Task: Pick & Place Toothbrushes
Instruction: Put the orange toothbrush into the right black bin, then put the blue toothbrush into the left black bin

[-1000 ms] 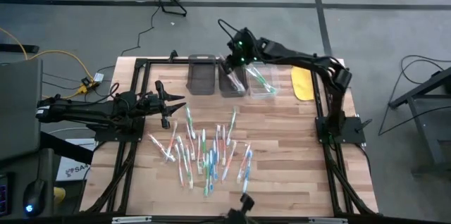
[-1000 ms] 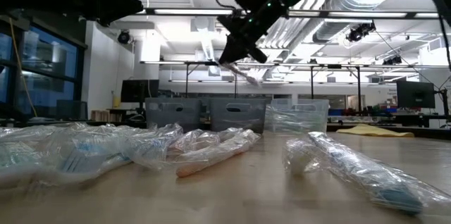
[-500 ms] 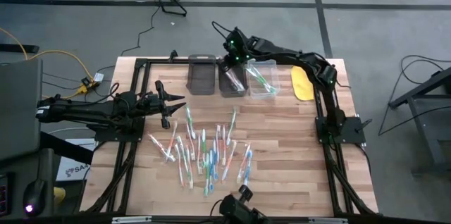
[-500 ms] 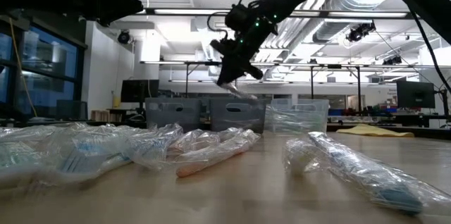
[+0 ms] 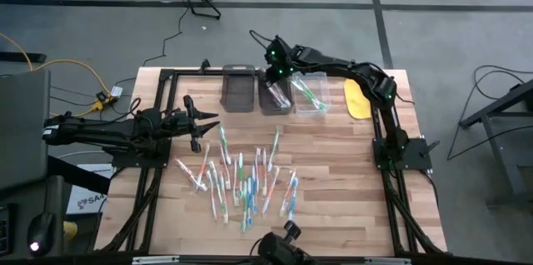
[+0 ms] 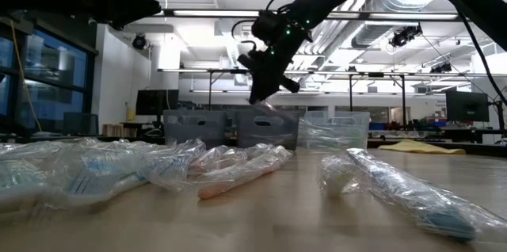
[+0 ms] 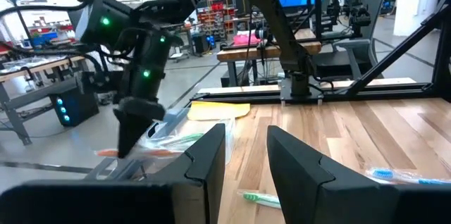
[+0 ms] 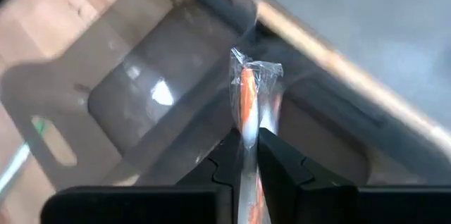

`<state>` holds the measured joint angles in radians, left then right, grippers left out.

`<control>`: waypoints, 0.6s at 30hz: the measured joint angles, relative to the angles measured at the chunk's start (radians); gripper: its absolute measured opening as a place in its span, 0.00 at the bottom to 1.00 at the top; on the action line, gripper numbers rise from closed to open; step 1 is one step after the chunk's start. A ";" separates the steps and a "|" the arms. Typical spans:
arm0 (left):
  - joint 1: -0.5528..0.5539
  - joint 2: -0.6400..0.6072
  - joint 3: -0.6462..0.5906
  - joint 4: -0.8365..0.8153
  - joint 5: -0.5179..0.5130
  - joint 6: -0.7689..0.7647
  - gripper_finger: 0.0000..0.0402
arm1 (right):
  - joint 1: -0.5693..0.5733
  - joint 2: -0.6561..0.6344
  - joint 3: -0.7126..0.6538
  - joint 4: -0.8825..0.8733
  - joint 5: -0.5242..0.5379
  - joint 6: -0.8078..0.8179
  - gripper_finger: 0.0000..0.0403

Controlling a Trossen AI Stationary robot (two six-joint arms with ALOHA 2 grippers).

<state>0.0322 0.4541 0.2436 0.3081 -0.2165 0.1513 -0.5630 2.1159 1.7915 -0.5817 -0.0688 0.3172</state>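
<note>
Several wrapped toothbrushes (image 5: 241, 177) with white, green, blue and orange handles lie scattered on the wooden table's middle. My right gripper (image 5: 271, 67) hangs over the middle grey bin (image 5: 274, 94) at the far edge, shut on an orange toothbrush (image 8: 246, 97) in a clear wrapper. In the low view that gripper (image 6: 264, 97) stands just above the bin's rim (image 6: 266, 116). My left gripper (image 5: 206, 122) waits at the table's left, level and open, with nothing between its fingers (image 7: 211, 155). My right gripper pinches the wrapped orange toothbrush between its two fingers (image 8: 278, 159), on the handle (image 8: 247, 131). The fingers slant down from above and cross the toothbrush. Its free end sticks out beyond the side of the fingers. The toothbrush is lifted clear, above the inside of the grey bin.
A dark grey bin (image 5: 237, 88) stands left of the middle one. A clear bin (image 5: 309, 94) to its right holds green toothbrushes. A yellow flat object (image 5: 358, 98) lies at the far right. A black frame (image 5: 158, 132) borders the table.
My right gripper has come down toward the middle bin and a little toward the table's left edge, tipping more steeply downward. The orange toothbrush has gone with it and now hangs just over the bin.
</note>
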 joint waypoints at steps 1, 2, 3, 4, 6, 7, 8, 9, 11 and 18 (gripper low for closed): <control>0.000 0.000 0.000 -0.002 0.000 0.000 0.25 | 0.001 0.000 0.000 -0.005 -0.005 0.000 0.10; 0.000 0.000 0.000 -0.003 0.000 0.000 0.25 | 0.001 0.000 0.000 -0.004 -0.009 0.000 0.11; 0.000 0.000 0.000 -0.005 0.000 0.000 0.25 | 0.001 0.000 0.000 -0.005 -0.010 0.000 0.12; 0.000 0.000 0.000 -0.005 0.000 0.000 0.25 | 0.003 -0.001 0.000 -0.006 -0.006 0.000 0.13; 0.000 0.000 0.000 -0.005 0.000 0.000 0.25 | 0.007 -0.001 0.000 -0.012 0.015 0.002 0.17; 0.000 0.000 0.000 -0.005 0.000 0.000 0.25 | 0.007 -0.001 0.000 -0.013 0.018 0.002 0.19; 0.000 0.000 0.000 -0.005 0.000 0.000 0.25 | 0.007 -0.003 0.000 -0.014 0.018 0.002 0.21; 0.000 0.000 0.000 -0.005 0.000 0.000 0.25 | 0.007 -0.005 0.000 -0.013 0.018 0.003 0.24; 0.000 0.000 0.000 -0.005 0.000 0.000 0.25 | 0.007 -0.007 0.000 -0.013 0.016 0.003 0.29; 0.000 0.000 0.000 -0.007 0.000 0.000 0.25 | 0.008 -0.023 0.000 -0.105 -0.025 0.015 0.43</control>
<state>0.0322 0.4538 0.2436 0.3015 -0.2165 0.1513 -0.5555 2.0931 1.7920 -0.6868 -0.0934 0.3323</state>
